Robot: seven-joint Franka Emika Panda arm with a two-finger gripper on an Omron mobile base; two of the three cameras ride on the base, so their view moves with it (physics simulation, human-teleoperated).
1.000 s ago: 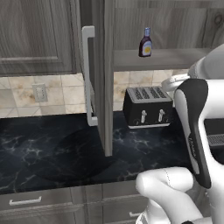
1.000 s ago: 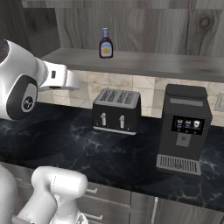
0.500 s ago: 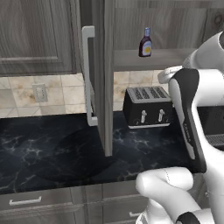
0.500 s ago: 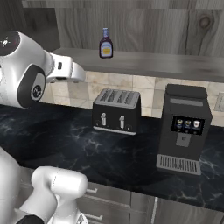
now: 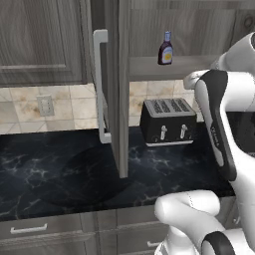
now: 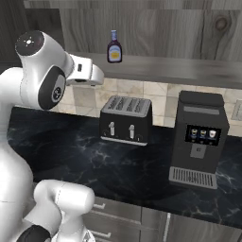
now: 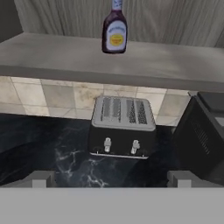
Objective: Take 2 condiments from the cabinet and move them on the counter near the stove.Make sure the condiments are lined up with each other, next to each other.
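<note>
Above the open end effector [image 7: 111, 178], brown bottle [image 7: 114, 31] stands apart.

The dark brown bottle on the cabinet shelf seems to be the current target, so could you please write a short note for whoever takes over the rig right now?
Gripper: open, empty, raised in front of the cabinet, aimed at the shelf; nothing between its fingertips.
Dark brown bottle: upright on the cabinet shelf, above the toaster; untouched.
Cabinet door: open.
Counter: no condiment on it in these views.
Red squeeze bottle and stove: cannot be located from these views.
Done: door opened.
Left: fetch both condiments, line them up side by side near the stove.
</note>
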